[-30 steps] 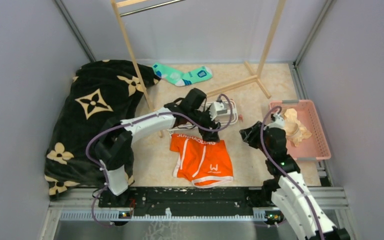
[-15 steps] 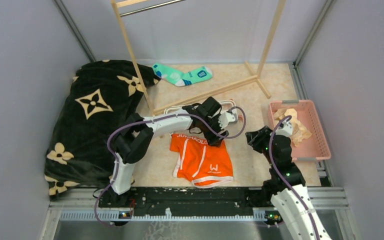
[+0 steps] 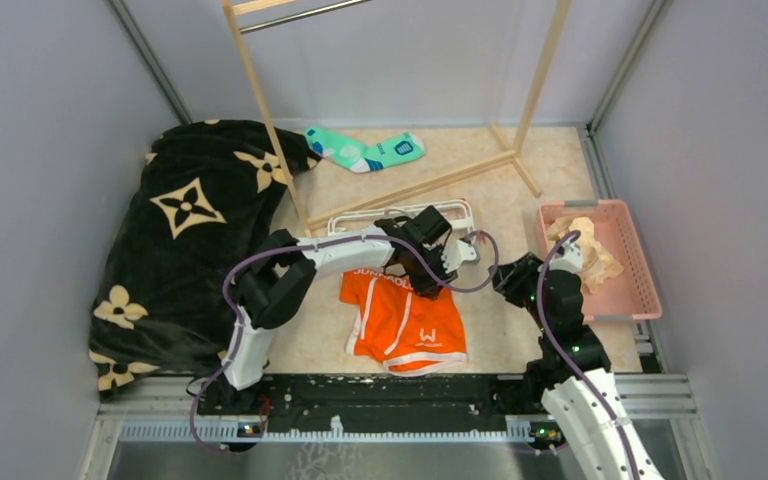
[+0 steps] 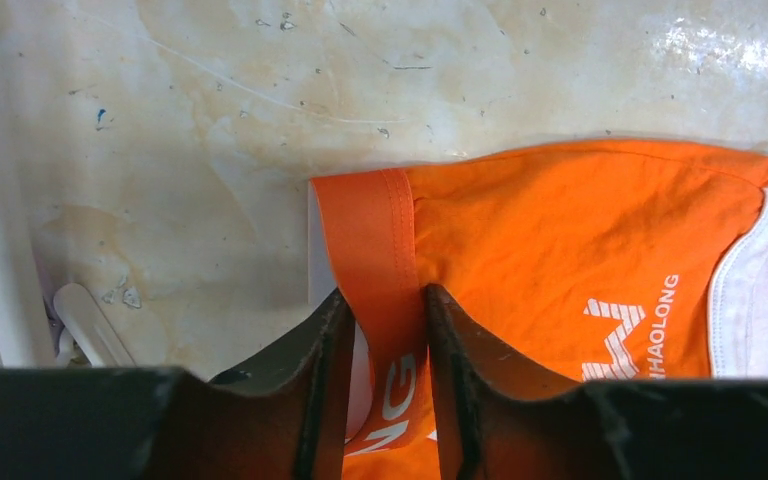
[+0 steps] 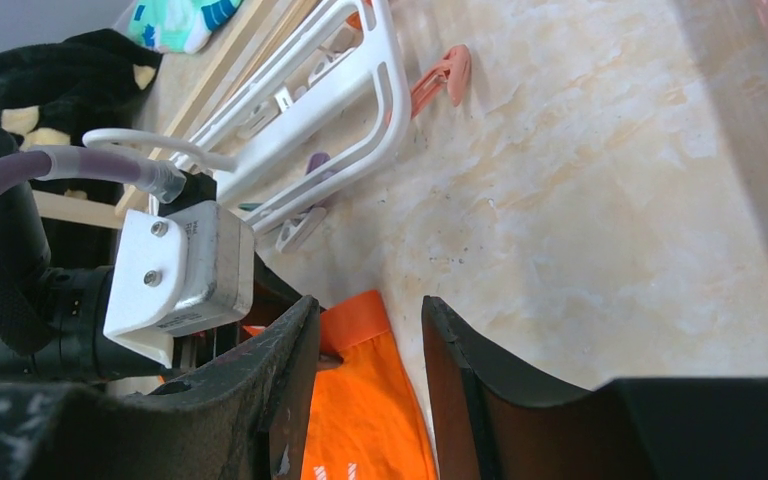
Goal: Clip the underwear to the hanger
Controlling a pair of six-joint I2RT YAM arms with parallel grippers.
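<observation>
Top view, centre of frame: the underwear (image 3: 403,320) lies flat on the table, waistband toward the top. The hanger (image 3: 360,217) lies flat just above it. The left gripper (image 4: 378,300) is at the waistband's right corner, and the wrist view shows its fingers (image 4: 325,340) pinched on the folded orange band. A second ago it sat wider apart over mid-waistband and the arm hid most of the hanger; now the arm has come down and the white frame shows. The right gripper (image 5: 370,305) is right of centre, jaws apart with the underwear seen between them, holding nothing and barely moved. An orange clip (image 5: 440,75) dangles at the hanger's edge.
</observation>
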